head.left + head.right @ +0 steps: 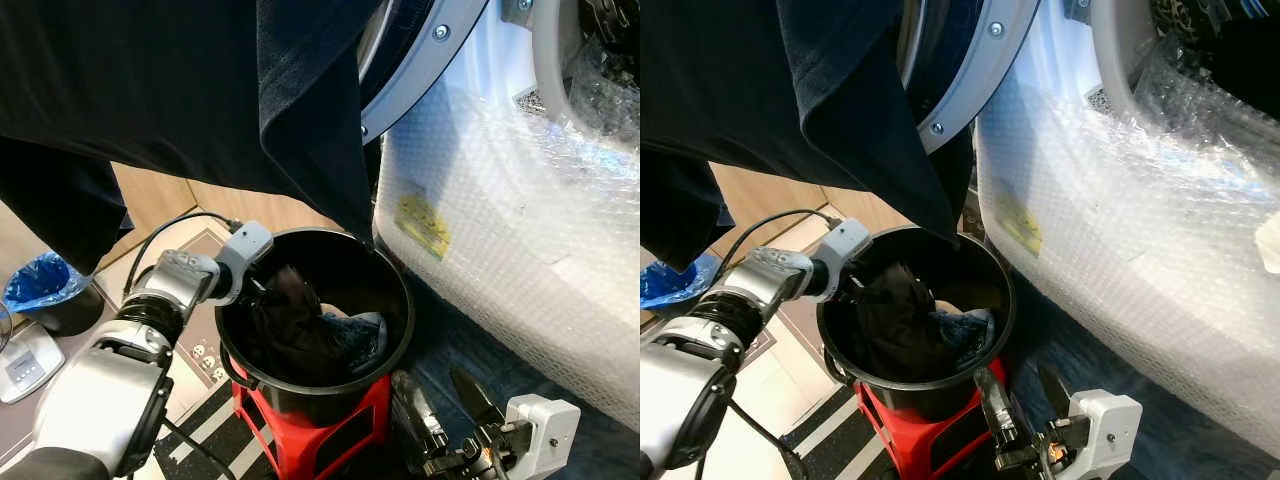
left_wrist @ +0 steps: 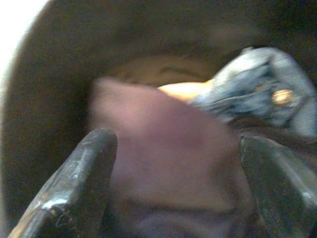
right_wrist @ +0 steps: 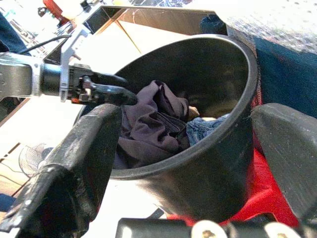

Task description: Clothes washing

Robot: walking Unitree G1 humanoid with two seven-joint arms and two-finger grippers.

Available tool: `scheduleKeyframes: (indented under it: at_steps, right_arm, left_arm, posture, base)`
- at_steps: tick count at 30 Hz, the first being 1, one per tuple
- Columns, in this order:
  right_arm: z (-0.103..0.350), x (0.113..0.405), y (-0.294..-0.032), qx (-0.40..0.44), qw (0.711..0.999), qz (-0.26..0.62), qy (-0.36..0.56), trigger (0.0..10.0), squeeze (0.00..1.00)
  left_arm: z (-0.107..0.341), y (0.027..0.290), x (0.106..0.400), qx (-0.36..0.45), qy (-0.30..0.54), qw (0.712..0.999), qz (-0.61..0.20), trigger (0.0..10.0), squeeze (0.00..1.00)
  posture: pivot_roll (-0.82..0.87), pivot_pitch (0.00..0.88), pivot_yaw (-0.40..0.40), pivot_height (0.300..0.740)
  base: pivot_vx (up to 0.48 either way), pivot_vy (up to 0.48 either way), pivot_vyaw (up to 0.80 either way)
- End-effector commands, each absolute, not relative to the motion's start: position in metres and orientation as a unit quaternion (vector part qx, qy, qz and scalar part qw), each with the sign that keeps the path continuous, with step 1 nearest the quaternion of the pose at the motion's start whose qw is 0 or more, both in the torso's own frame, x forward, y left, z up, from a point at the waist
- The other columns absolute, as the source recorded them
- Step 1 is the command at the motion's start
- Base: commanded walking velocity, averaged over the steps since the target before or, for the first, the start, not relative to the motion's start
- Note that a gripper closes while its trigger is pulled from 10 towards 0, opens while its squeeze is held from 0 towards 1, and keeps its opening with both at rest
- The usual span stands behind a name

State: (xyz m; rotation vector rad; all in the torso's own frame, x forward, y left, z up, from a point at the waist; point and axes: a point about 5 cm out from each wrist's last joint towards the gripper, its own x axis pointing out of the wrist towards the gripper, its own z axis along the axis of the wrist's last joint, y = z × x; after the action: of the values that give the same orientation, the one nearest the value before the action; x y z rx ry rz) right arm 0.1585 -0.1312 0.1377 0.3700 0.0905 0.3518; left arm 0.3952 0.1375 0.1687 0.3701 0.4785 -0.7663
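Dark clothes [image 1: 290, 330] lie bunched in the black bucket [image 1: 395, 270] on a red stool [image 1: 340, 425], beside the bubble-wrapped washer [image 1: 520, 240]. The left gripper [image 1: 262, 292] reaches in, fingers apart, seemingly touching cloth. The right gripper [image 1: 450, 410] hangs open beside the stool.

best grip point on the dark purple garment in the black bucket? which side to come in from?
Take the raised bunched fold at the top of the dark purple garment. It stands proud of the jeans beside it in the black bucket. Come from above, through the bucket's open mouth, on the left gripper side, where that gripper is already in over the rim with its fingers spread around the fabric.
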Motion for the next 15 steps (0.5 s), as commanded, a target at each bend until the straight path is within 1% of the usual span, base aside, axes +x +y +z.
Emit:
scheduleKeyframes:
  at_steps: [1,8,15]
  right_arm:
    - [0.132,0.157,-0.130,0.186,0.967,0.167,0.057,10.0,0.00]
    - [0.132,0.156,-0.130,0.187,0.967,0.166,0.056,10.0,0.00]
    - [0.133,0.156,-0.131,0.186,0.967,0.163,0.056,10.0,0.00]
  left_arm:
    - [0.169,0.134,0.394,0.165,0.232,0.880,-0.381,10.0,0.00]
    - [0.160,0.122,0.390,0.144,0.247,0.868,-0.407,10.0,0.00]
    - [0.150,0.116,0.384,0.099,0.276,0.861,-0.415,10.0,0.00]
  posture:
    - [-0.22,0.259,0.057,0.740]
    - [-0.22,0.259,0.061,0.740]
    - [-0.22,0.265,0.059,0.740]
  base:
    - [0.000,0.000,0.00]
    - [0.000,0.000,0.00]
    - [0.000,0.000,0.00]
